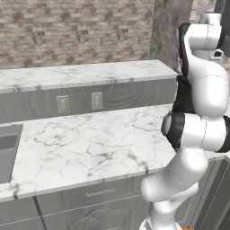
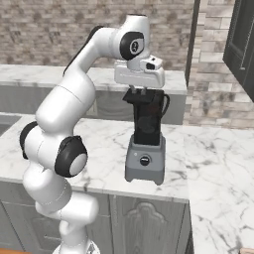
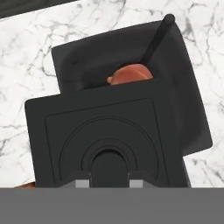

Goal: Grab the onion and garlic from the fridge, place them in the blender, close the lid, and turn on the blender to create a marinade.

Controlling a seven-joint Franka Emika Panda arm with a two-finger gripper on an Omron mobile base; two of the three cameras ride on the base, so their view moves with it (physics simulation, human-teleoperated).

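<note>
Our gripper pinches the lid by its knob, directly above the blender jar but offset, leaving the onion exposed.

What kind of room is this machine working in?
It looks like a kitchen, a computer-drawn one. A white marble counter runs over grey cabinets, a blender stands on it, and a brick wall rises behind.
</note>
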